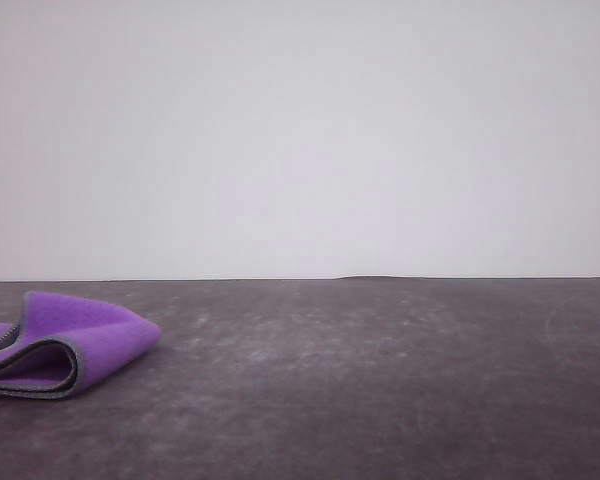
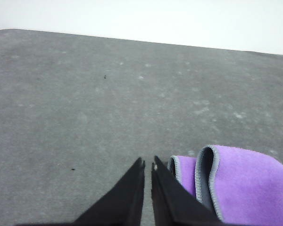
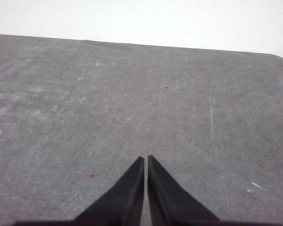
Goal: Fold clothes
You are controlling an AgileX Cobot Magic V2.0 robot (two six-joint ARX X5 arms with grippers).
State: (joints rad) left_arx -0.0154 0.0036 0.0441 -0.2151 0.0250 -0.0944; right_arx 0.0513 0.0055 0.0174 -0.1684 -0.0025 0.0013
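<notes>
The clothes point(image 1: 75, 340) are one small thick cloth, bright purple outside with a stitched grey edge, lying folded over on itself at the near left of the table. In the left wrist view the cloth point(image 2: 245, 181) lies right beside my left gripper point(image 2: 147, 165), whose black fingers are shut with nothing between them; its dark grey inner face shows in the fold. My right gripper point(image 3: 145, 159) hovers over bare table, fingers shut and holding nothing.
The dark grey table top point(image 1: 380, 380) is scuffed and stretches wide to the right of the cloth. Its far edge point(image 1: 310, 279) meets a plain white wall. A rounded table corner point(image 3: 280, 56) shows in the right wrist view.
</notes>
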